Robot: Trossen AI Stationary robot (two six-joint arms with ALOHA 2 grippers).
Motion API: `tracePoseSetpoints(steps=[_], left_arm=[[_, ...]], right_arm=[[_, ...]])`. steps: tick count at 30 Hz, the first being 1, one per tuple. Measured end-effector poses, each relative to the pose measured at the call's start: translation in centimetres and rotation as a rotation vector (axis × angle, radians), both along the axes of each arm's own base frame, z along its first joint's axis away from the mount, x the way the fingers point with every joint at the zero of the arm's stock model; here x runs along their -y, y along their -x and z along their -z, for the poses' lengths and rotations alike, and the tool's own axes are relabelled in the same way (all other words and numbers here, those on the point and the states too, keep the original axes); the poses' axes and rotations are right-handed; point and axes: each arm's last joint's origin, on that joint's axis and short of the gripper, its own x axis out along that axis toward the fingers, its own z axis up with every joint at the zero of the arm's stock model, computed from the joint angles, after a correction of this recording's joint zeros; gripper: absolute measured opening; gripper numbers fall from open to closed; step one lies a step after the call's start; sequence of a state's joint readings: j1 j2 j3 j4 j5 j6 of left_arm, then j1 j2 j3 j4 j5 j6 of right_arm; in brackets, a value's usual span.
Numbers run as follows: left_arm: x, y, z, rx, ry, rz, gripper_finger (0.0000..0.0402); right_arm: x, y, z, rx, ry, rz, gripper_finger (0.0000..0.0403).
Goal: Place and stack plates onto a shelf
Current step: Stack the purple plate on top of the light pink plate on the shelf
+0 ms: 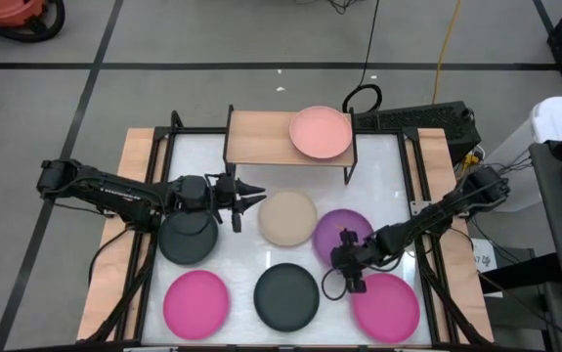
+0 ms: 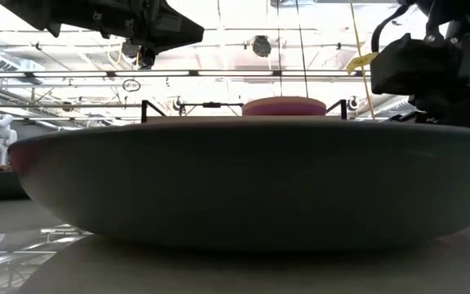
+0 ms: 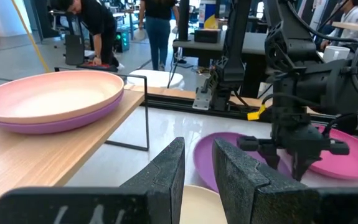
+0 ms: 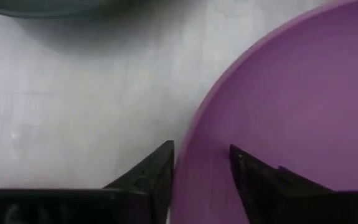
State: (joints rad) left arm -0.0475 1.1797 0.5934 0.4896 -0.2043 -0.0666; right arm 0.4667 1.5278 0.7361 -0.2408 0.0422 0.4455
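Purple plate (image 1: 342, 233), mid-surface: your right end effector (image 4: 200, 165) sat directly over its near rim, fingers parted astride the edge, not clamped. Left end effector (image 1: 251, 194) hovered farther off, fingers slightly apart, empty. Shelf (image 1: 261, 137) lay beyond.

a small white label with tiny print at the right edge of the table in the high view

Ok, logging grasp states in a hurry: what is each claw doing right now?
Left claw: open, holding nothing, above the white table beside the beige round plate.
Right claw: open, straddling the rim of the purple round plate.
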Motion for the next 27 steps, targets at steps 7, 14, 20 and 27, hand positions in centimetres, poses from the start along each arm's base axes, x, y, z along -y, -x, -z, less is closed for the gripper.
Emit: tracePoseSetpoints(steps=[7,14,20,27], left_arm=[[0.0,0.0,0.0,-0.001,0.001,0.0,0.0088],[0.0,0.0,0.0,0.0,0.001,0.0,0.0088],[0.0,0.0,-0.1,0.006,-0.007,0.0,0.0088],[0.0,0.0,-0.1,0.006,-0.012,0.001,0.0088]], right_arm=[[0.1,0.1,-0.4,0.002,-0.005,0.01,0.0016],[0.8,1.5,-3.1,0.024,-0.063,0.077,0.0005],[1.5,3.8,-6.8,0.146,-0.089,0.134,0.0],[1.9,5.7,-9.9,0.33,-0.098,0.128,0.0]])
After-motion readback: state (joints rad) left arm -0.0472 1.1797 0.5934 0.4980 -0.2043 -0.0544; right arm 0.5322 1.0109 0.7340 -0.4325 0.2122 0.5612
